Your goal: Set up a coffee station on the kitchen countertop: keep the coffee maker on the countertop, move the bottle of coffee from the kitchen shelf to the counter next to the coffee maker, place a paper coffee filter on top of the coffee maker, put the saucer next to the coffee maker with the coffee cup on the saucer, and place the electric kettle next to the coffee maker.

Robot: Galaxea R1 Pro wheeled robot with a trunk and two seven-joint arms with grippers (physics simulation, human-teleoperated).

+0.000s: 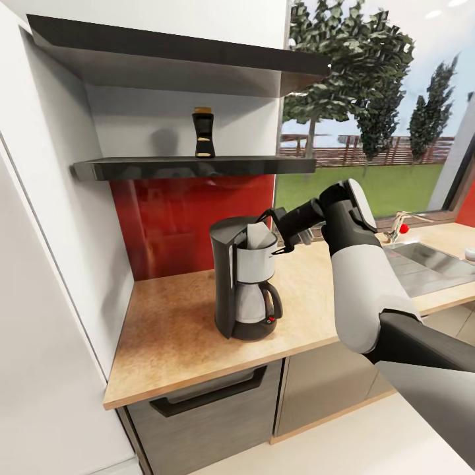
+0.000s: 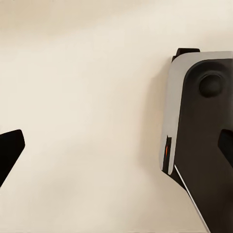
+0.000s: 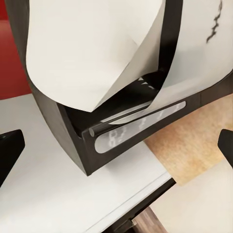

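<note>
Head view: the right arm reaches forward across the kitchen countertop (image 1: 171, 343), and the right gripper (image 1: 280, 232) sits at the upper right edge of the coffee maker (image 1: 245, 284), its fingers spread apart and holding nothing. The paper coffee filter (image 1: 258, 237) stands in the open top of the coffee maker, just beside the gripper; contact between them cannot be determined. The coffee maker stands upright on the countertop, carafe handle and red switch facing forward. To the right, the inset steel sink (image 1: 425, 264) is set in the same worktop. Behind and above, the bottle of coffee (image 1: 204, 133) stands upright on the kitchen shelf (image 1: 185, 168), over the red backsplash (image 1: 191, 218).

Right wrist view: the filter (image 3: 92, 53) curls over the machine's top, with both fingertips at the frame edges, well apart.

Left wrist view: the left gripper (image 2: 121, 150) is spread wide over a pale floor (image 2: 87, 97).
</note>
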